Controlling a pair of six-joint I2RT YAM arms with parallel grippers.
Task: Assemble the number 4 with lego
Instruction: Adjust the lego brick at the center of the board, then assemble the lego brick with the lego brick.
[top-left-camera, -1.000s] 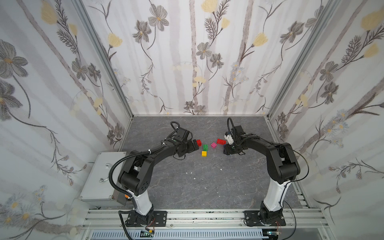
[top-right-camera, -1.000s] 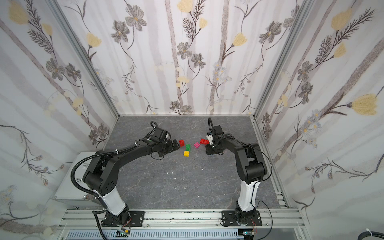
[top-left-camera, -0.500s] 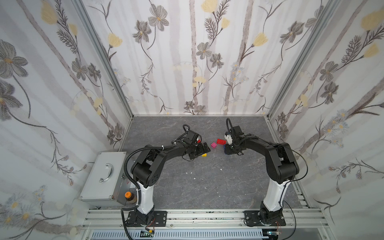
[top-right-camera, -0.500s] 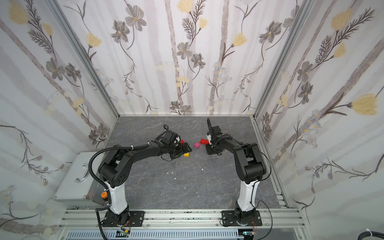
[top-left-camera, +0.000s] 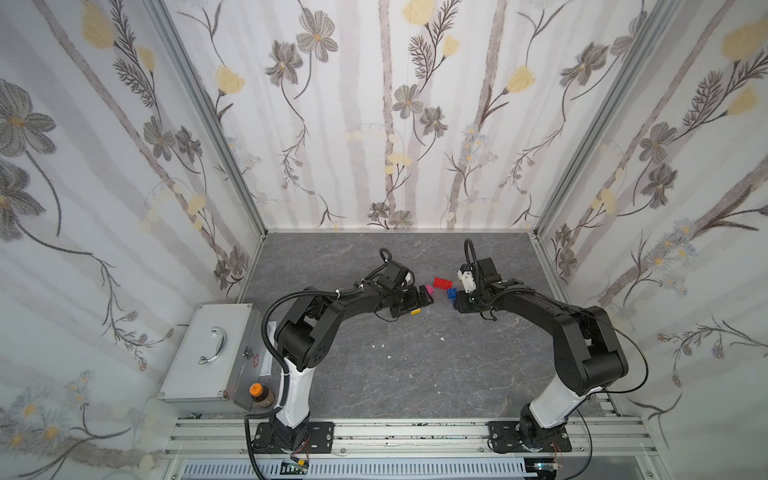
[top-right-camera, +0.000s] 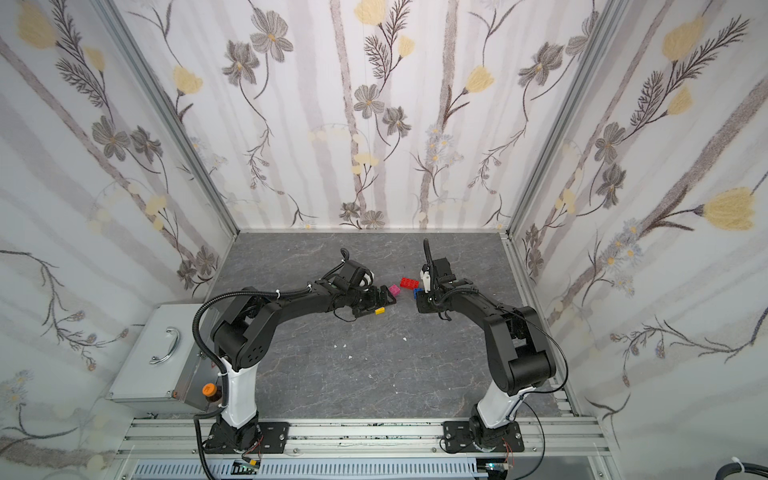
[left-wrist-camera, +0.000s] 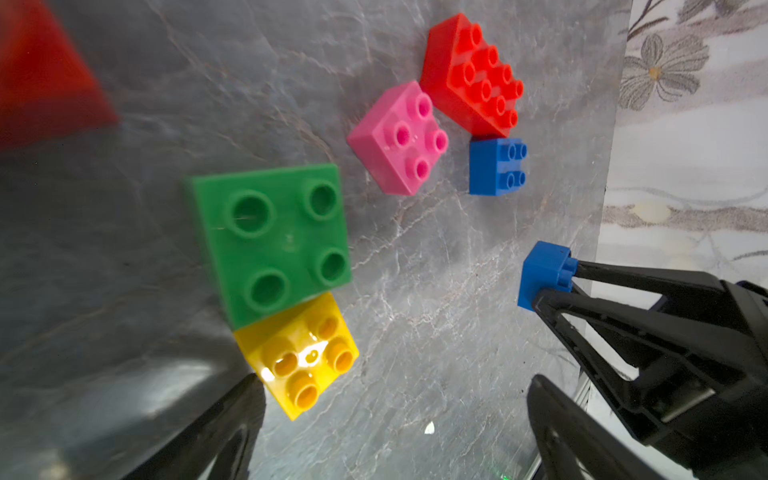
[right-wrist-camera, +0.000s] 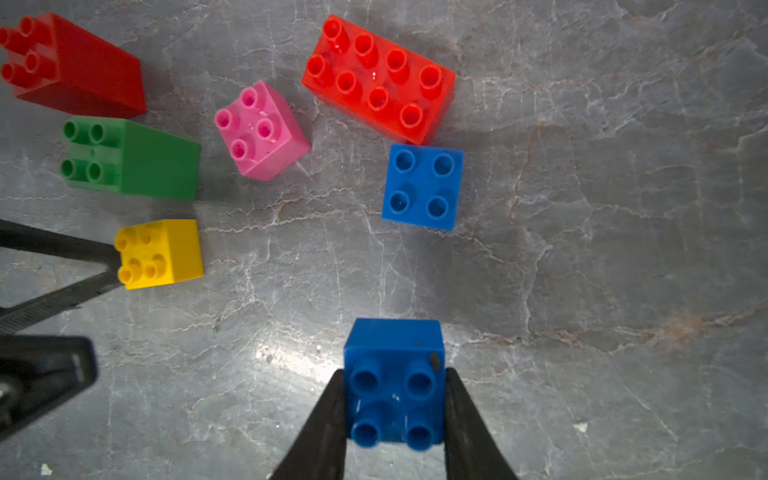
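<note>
Right wrist view: the right gripper (right-wrist-camera: 395, 399) has its fingers pinching a blue brick (right-wrist-camera: 395, 353) by two opposite sides, studs towards the camera; whether it is clear of the table (right-wrist-camera: 602, 249) cannot be told. Beyond it the other six pieces lie loose and apart from one another: a second blue brick (right-wrist-camera: 422, 187) just beside the long red brick (right-wrist-camera: 378, 79), then the pink brick (right-wrist-camera: 262, 131), the green brick (right-wrist-camera: 133, 156), the short red brick (right-wrist-camera: 75, 68) and the yellow brick (right-wrist-camera: 160, 253), which has a black finger of the other arm against its studded end. Left wrist view: the left gripper (left-wrist-camera: 395, 415) has its fingers spread wide and holds nothing, with the yellow brick just beside one finger and the green one next to it. In both top views the two arms reach inwards towards the small cluster of bricks near the back of the table. No two pieces look joined, so the number 4 appears not yet begun: one brick is picked, and the whole stacking of the column and the red arm is left to do.
</note>
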